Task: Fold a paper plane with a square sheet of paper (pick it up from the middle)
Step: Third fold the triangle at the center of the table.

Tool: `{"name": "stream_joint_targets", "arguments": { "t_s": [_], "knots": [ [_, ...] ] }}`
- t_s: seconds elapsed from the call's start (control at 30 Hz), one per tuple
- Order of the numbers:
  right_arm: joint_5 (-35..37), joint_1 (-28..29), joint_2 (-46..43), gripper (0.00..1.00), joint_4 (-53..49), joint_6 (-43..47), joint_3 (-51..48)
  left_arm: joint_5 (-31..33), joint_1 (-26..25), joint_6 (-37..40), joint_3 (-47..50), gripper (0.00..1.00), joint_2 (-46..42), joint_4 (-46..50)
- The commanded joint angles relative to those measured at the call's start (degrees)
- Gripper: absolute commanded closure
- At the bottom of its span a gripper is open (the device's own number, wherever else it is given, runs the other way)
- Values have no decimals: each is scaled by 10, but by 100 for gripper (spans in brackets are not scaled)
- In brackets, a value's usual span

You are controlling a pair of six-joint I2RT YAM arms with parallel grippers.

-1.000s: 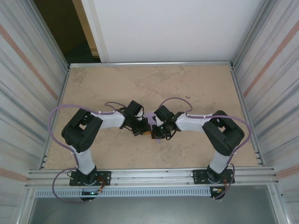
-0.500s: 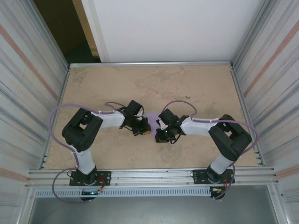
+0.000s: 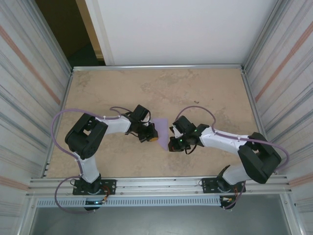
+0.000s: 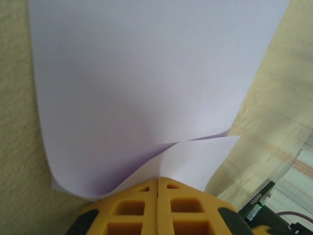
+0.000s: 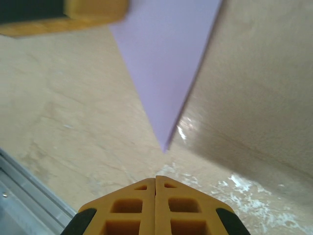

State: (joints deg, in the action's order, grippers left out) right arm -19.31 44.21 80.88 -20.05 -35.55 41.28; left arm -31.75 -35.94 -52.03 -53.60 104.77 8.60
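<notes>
The left end effector [image 4: 157,182] is closed on the near edge of the sheet of paper [image 4: 146,78], pinching two curled layers together. The sheet sits mid-surface between the two arms. The right end effector [image 5: 156,179] is closed and empty, just short of the sheet's pointed corner. Judgement: the pinch should stay firm while the right tip presses the crease flat. The surface [image 3: 205,93] offers room; side walls [image 3: 29,73] and cables [image 3: 63,117] stand well apart.

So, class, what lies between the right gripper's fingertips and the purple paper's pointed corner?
Bare tabletop; the right wrist view shows it between the right gripper and the purple paper.
</notes>
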Motion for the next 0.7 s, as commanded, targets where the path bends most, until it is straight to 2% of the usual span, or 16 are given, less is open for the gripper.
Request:
{"name": "stream_joint_targets", "arguments": {
  "t_s": [0.0,0.3,0.67],
  "knots": [
    [9,-1,9,97,24,-13,28,52,10,12,3,94,26,59],
    [-2,-5,135,99,92,-40,82,35,5,16,-13,93,29,49],
    [0,-11,181,100,87,-44,73,28,4,29,-29,94,5,50]
  ]
}}
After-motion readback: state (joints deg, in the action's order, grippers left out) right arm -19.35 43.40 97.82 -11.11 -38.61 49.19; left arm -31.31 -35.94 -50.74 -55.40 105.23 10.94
